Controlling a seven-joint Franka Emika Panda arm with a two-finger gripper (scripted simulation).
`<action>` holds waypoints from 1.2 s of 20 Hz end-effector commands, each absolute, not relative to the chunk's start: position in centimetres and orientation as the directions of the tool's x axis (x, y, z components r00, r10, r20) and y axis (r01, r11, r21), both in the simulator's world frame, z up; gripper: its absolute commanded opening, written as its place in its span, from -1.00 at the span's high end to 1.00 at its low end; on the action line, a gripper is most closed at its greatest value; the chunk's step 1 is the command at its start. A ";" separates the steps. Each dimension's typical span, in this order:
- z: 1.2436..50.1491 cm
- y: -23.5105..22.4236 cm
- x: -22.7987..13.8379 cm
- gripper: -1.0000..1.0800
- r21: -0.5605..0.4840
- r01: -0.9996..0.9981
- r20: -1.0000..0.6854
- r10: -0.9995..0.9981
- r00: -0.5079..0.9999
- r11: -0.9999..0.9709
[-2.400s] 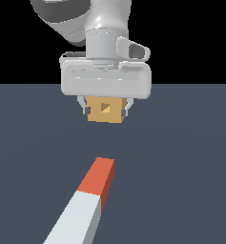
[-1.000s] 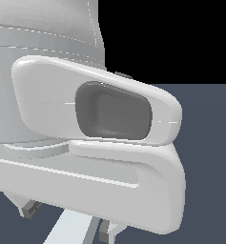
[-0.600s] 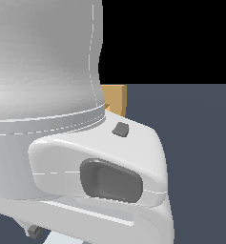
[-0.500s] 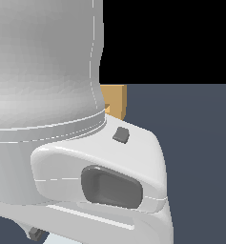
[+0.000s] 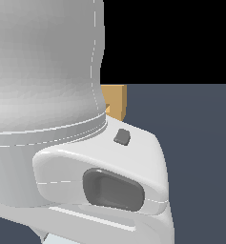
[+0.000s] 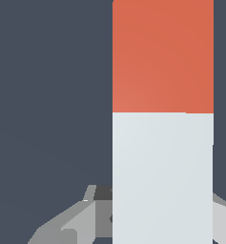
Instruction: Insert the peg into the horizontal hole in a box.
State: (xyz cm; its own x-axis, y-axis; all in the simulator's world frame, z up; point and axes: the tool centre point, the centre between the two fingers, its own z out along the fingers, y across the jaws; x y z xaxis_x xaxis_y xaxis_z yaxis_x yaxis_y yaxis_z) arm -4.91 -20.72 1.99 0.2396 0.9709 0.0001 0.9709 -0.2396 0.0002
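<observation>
In the wrist view the peg fills much of the picture, with its pale grey-white length (image 6: 162, 176) close to the camera and its orange-red end (image 6: 162, 57) beyond. My gripper (image 6: 162, 224) straddles the pale part. One of its fingers (image 6: 81, 219) meets one side edge of the peg and the other meets the opposite edge, with no gap showing. In the exterior view my arm hides nearly everything. Only a tan sliver of the box (image 5: 115, 102) shows behind it. The hole is partly hidden.
A dark blue-grey floor (image 5: 200, 143) lies all round. My arm's white hand housing (image 5: 109, 190) blocks the exterior view's left and centre.
The hand has come down over the peg and sunk lower in the exterior view, uncovering a sliver of the box behind it. Over the last half second it has hardly moved.
</observation>
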 end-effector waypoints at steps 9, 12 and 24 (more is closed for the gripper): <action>2.2 -18.9 -5.1 1.00 0.000 0.971 0.000 0.971 0.239 -0.239; 2.6 -17.0 -5.3 1.00 0.000 0.971 0.000 0.971 0.239 -0.239; 4.6 -3.6 -6.4 1.00 0.000 0.972 0.000 0.972 0.237 -0.237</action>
